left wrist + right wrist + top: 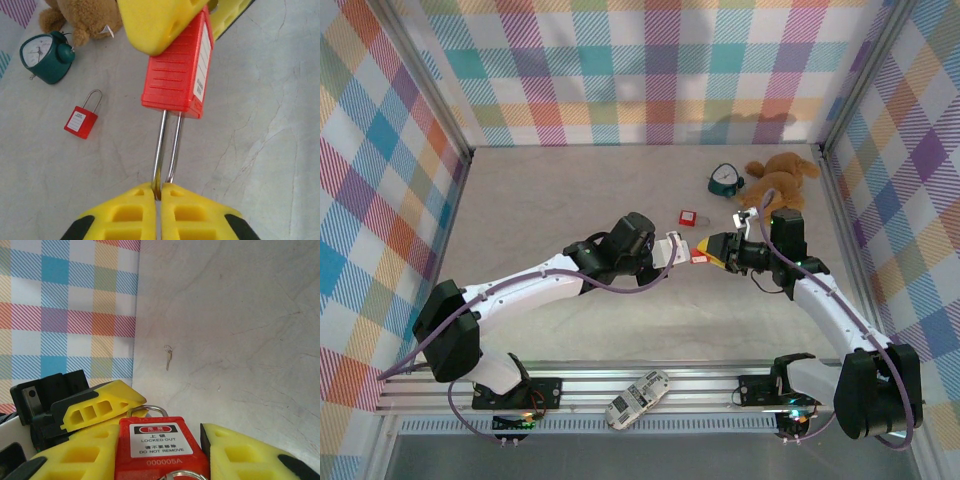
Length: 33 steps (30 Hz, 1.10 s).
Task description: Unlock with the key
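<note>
Padlock (700, 257), seen from above, hangs over the counter (550, 200) between left claw (682, 250) and right claw (718, 249). Left wrist: left claw is clamped on the shackle (167, 145). Right wrist: right claw grips the red body (155, 445); a likely key (168, 357) lies farther out, so the left should probably let go and fetch it.

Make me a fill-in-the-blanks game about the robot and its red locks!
1. The left tool is shut on the held lock's metal ____.
2. The right tool grips that lock's ____ body.
3. The teddy lies right next to a green ____.
4. The spare lock lies on the table, and no ____ touches it.

Missing words: loop, red, clock, tool.
</note>
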Motion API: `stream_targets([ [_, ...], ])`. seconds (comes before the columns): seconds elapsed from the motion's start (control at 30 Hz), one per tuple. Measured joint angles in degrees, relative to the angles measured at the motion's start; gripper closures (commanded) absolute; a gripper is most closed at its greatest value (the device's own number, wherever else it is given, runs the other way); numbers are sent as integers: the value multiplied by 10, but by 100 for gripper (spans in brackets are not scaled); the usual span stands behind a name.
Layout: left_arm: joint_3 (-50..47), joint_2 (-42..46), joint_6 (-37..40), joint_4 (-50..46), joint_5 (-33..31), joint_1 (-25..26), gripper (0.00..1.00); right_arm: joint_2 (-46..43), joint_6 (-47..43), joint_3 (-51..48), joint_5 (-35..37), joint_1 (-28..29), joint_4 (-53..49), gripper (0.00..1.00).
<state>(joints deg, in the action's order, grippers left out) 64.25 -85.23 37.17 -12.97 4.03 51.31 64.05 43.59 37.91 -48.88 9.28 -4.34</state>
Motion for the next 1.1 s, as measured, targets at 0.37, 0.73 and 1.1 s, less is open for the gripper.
stream_targets([
  [0.37,-2,2,-6,2,15,-14,100,-2,7,-6,4,0,17,68],
  [0.73,-18,21,-5,-5,14,-28,100,-2,21,-7,8,0,24,69],
  [1.1,-40,41,-4,14,11,-28,69,-2,25,-7,-3,-3,26,69],
])
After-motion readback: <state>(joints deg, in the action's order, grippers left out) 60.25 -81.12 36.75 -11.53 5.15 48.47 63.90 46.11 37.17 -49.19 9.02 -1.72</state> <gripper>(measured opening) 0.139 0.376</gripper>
